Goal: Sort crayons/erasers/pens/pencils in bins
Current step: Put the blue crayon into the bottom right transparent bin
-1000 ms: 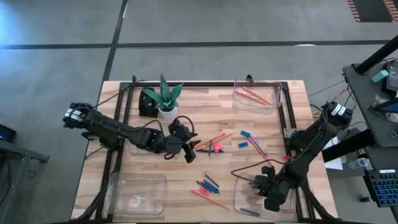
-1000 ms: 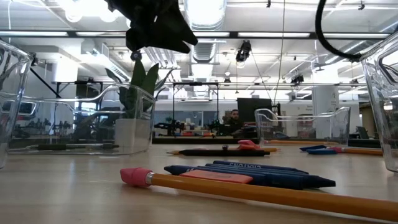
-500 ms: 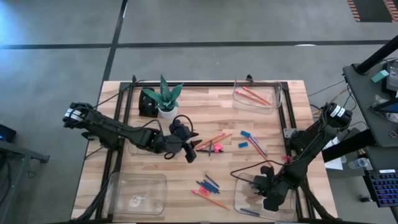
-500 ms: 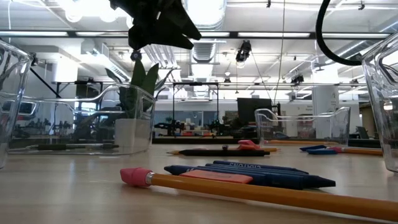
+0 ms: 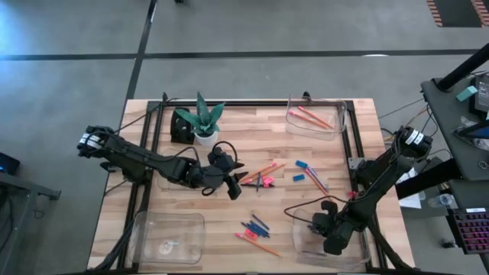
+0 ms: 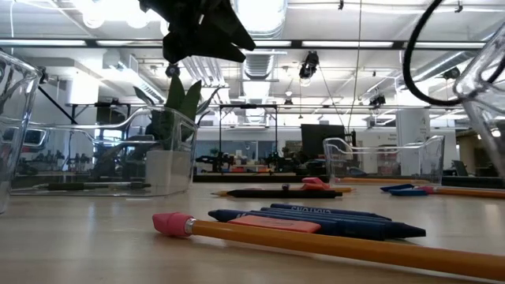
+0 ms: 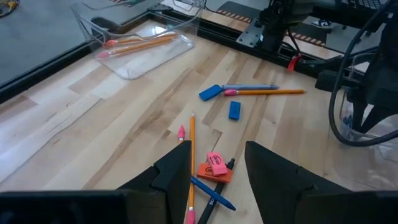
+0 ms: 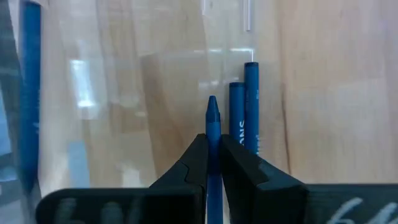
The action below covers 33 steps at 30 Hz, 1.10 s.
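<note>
- Wide shot first: the wooden tabletop [image 5: 252, 153] carries four clear bins, one at the far right [image 5: 315, 116] already holding pencils [image 5: 313, 116], with a potted plant [image 5: 205, 122] at the far side.
- The near right bin [image 5: 336, 246] is where the action is: the right claw [image 5: 317, 224] hangs at its rim, fingers pinched on a blue crayon [image 8: 212, 143], tip pointing out over two more blue crayons [image 8: 244, 102] lying in the bin.
- My read: this is the drop-off step for that crayon. Next move calls for opening the fingers over the bin floor, clear of the wall.
- Left claw [image 7: 214, 163] hovers mid-table, fingers parted to a middling gap, holding nothing, poised over a small heap: pink eraser [image 7: 216, 165], pencil [image 7: 191, 155], dark pen [image 7: 211, 194].
- Beyond it, two blue erasers [image 7: 211, 92] lie loose, well apart from any bin.
- More crayons [image 5: 254, 227] wait near the front edge, unsorted.
</note>
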Available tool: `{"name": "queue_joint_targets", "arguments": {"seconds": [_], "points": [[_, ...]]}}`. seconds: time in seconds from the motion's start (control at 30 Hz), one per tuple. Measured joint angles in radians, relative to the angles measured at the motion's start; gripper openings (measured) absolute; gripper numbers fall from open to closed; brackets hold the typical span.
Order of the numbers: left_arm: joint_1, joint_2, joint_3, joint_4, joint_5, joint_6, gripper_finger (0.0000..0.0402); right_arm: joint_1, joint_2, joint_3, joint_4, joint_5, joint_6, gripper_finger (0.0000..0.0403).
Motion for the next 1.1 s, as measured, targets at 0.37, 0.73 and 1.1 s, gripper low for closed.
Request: {"name": "queue_joint_targets", "arguments": {"seconds": [0.37, 0.73, 1.1], "points": [[0.000, 0.000, 0.000, -0.001, 0.001, 0.000, 0.0137, 0.000, -0.001, 0.002, -0.001, 0.002, -0.004, 0.0025], [0.000, 0.000, 0.000, 0.000, 0.002, 0.000, 0.0137, 0.000, -0.015, 0.035, -0.002, -0.015, -0.054, 0.0025], [0.000, 0.000, 0.000, 0.000, 0.003, 0.000, 0.0137, 0.001, -0.015, 0.040, 0.000, -0.015, -0.057, 0.0036]]}}
